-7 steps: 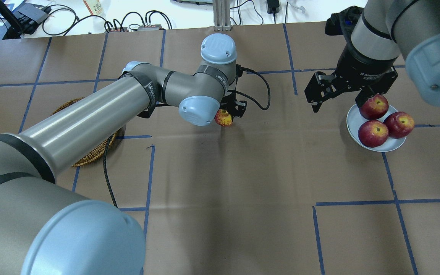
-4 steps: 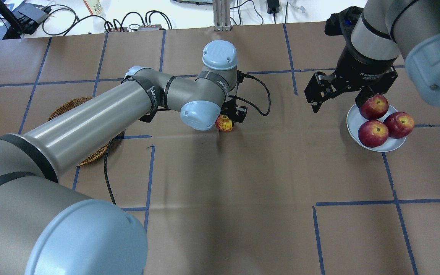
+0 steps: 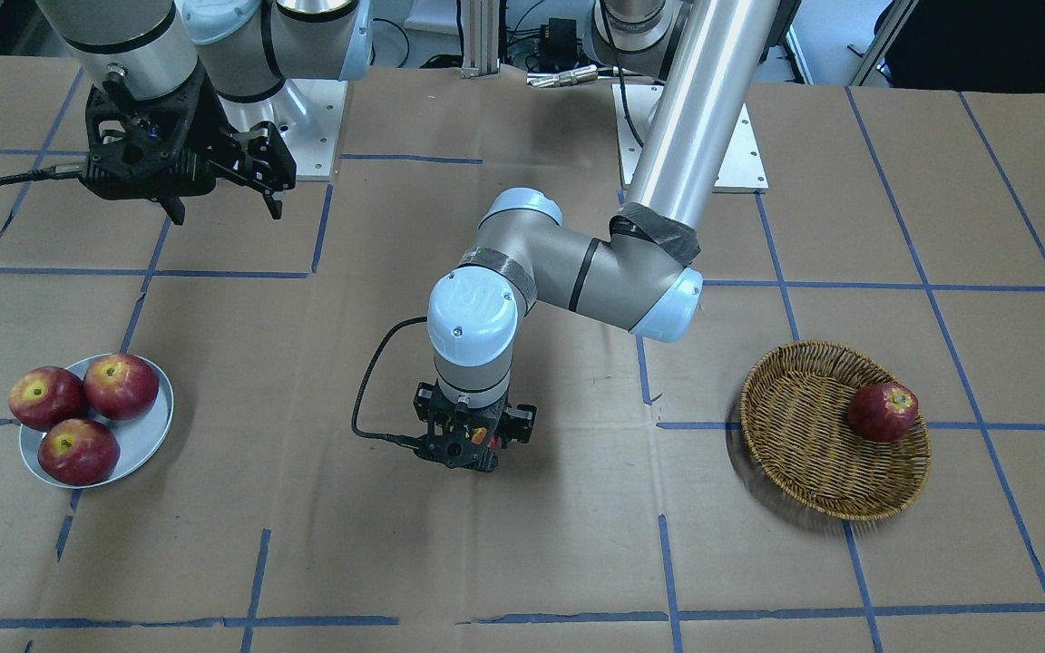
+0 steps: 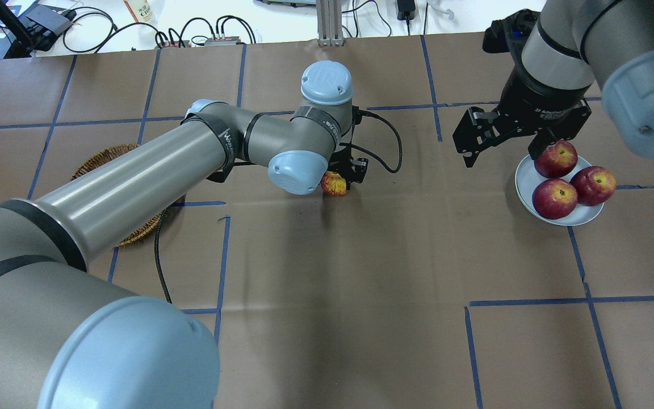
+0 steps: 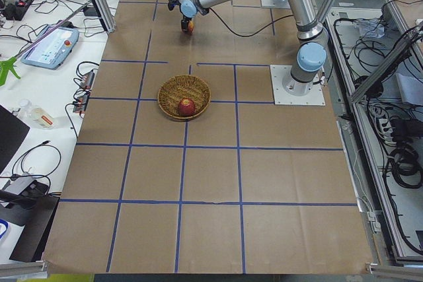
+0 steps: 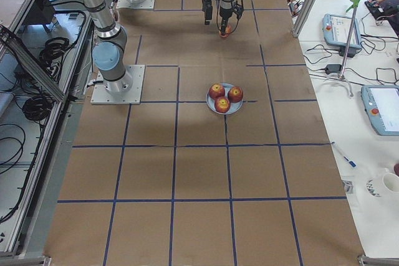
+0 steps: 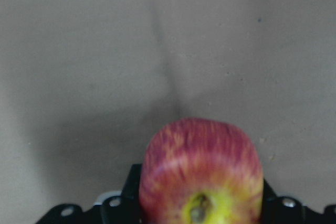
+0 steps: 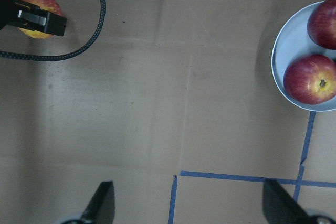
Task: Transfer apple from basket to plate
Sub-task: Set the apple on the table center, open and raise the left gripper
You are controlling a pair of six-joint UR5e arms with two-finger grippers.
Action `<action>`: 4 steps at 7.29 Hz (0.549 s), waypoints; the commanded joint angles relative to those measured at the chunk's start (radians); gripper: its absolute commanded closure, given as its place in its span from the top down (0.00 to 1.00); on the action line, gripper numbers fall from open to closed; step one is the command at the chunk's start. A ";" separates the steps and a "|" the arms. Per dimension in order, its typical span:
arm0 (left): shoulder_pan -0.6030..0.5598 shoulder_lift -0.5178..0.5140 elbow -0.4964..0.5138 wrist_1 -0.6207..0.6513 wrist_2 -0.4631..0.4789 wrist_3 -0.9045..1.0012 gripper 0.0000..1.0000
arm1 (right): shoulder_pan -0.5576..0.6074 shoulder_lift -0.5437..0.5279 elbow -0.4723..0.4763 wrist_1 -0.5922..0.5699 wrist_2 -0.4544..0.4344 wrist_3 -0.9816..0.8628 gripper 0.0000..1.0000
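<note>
Brown-paper tbl [image 4: 361, 272], blue tape [image 4: 531, 302]; apple [image 4: 334, 184] central.

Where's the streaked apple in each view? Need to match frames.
Front-facing: apple lower centre, mostly hidden.
Overhead: apple centre, slightly high.
Exterior left: apple top, left of centre.
Exterior right: apple top, right of centre.
Left wrist: apple bottom centre, close.
Right wrist: apple top-left corner.
Landmark: black cable looping beside it.

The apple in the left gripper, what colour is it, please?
The apple is red streaked yellow-orange, yellow around the stem; left wrist view shows it best.
</note>
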 commanded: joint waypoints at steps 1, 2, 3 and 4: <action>-0.001 0.035 0.013 -0.022 0.003 0.001 0.99 | 0.000 0.001 0.001 0.000 0.000 0.000 1.00; 0.016 0.097 0.038 -0.096 0.003 0.001 0.99 | 0.000 0.000 0.001 0.000 0.000 0.000 1.00; 0.066 0.174 0.044 -0.177 0.004 0.020 0.99 | 0.000 0.001 0.001 0.000 0.000 0.000 1.00; 0.126 0.252 0.044 -0.256 0.001 0.035 0.99 | 0.000 0.000 0.001 0.000 0.000 0.000 1.00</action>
